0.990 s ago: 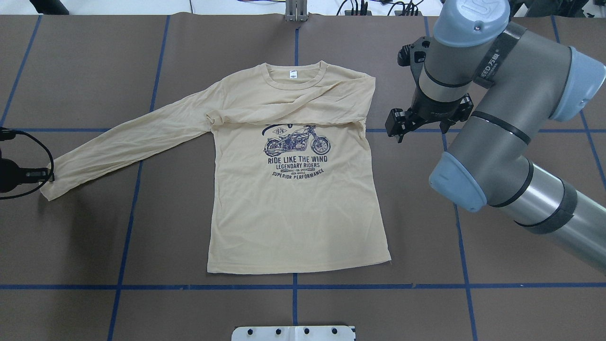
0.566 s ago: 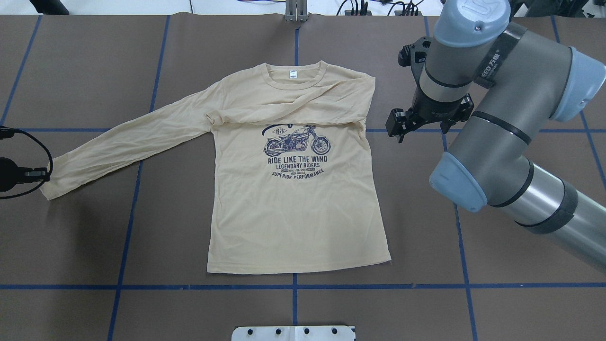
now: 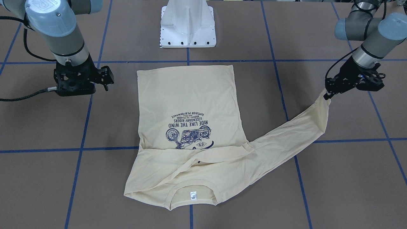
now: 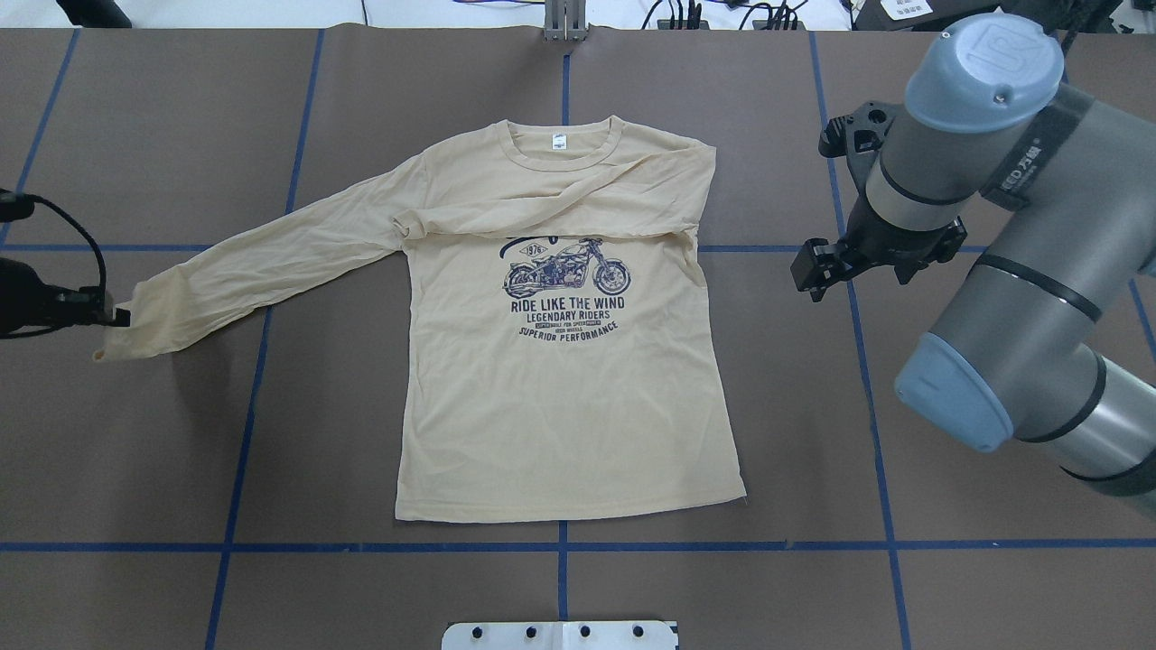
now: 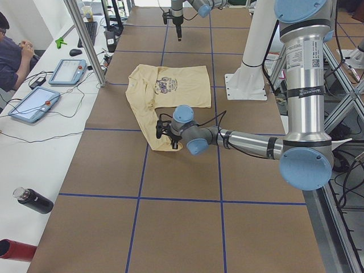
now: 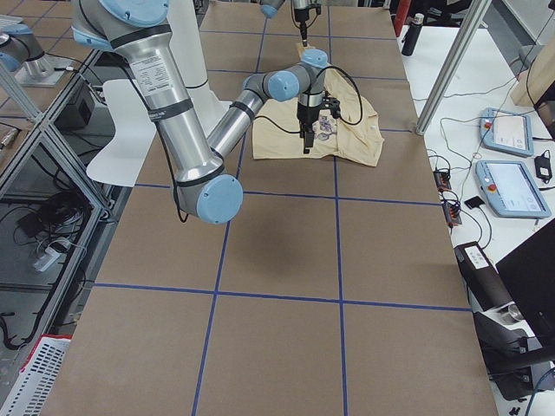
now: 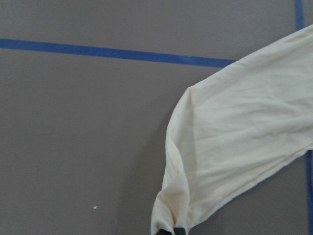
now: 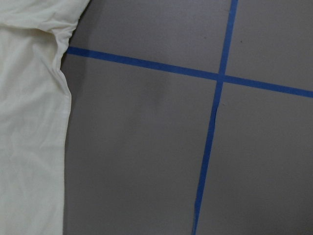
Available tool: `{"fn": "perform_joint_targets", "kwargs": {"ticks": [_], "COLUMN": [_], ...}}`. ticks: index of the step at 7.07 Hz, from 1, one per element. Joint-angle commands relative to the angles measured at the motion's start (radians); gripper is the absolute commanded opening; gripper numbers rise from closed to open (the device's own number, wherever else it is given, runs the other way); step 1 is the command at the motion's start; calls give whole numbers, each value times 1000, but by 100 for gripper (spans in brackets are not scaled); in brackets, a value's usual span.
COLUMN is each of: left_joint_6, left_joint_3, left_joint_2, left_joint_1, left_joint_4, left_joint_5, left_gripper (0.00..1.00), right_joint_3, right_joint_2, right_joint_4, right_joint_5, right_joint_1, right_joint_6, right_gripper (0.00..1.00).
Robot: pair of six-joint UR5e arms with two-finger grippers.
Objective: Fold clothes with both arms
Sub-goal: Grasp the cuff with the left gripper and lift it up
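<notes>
1. Cuff end of the outstretched sleeve is pinched in the left jaws, which are closed tight on the cloth at the overhead view's far left. The left arm holds the cuff raised off the worktop, so the sleeve sags in a curve. This is likely so it can be carried across the chest as the next fold.
2. Most of that arm is cut off at the overhead view's edge. Its wrist camera shows only a sliver of dark fingertip under the bunched cuff.
3. T-shirt lies face up in the middle of the worktop, collar away from the robot and hem near a blue tape line. Its other sleeve already lies folded across the chest, hiding the top of the motorcycle print.
4. Just beside the shirt's right edge the right arm hovers over bare worktop, probably to stay clear. The right jaws hold nothing. They stand wide open, and the arm's own camera shows only shirt edge and tape.
</notes>
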Motion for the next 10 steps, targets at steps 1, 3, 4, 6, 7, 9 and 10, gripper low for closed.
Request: {"fn": "perform_joint_targets", "kwargs": {"ticks": [1, 3, 4, 6, 7, 9, 10], "left_joint_6": [-12, -88, -208, -421, -495, -577, -595], "left_joint_3": [-1, 3, 19, 57, 135, 282, 319], "left_joint_2": [-223, -470, -559, -708, -822, -931, -944], "left_joint_1": [-137, -178, -175, -117, -50, -12, 12], "left_joint_4": [210, 454, 457, 440, 434, 321, 272], "left_joint_5": [-197, -281, -284, -283, -272, -255, -228], "left_gripper": [0, 0, 0, 0, 0, 0, 0], "right_joint_3": [56, 60, 50, 15, 6, 3, -3], "right_joint_2": [-84, -196, -277, -298, -296, -296, -292], "right_joint_4": [3, 151, 269, 279, 281, 279, 279], "right_joint_5": [-5, -3, 1, 1, 4, 18, 29], "right_joint_1": [1, 1, 2, 36, 42, 51, 56], "right_joint_6": [-5, -8, -29, -101, -103, -103, -103], "right_gripper": [100, 100, 100, 100, 100, 100, 100]}}
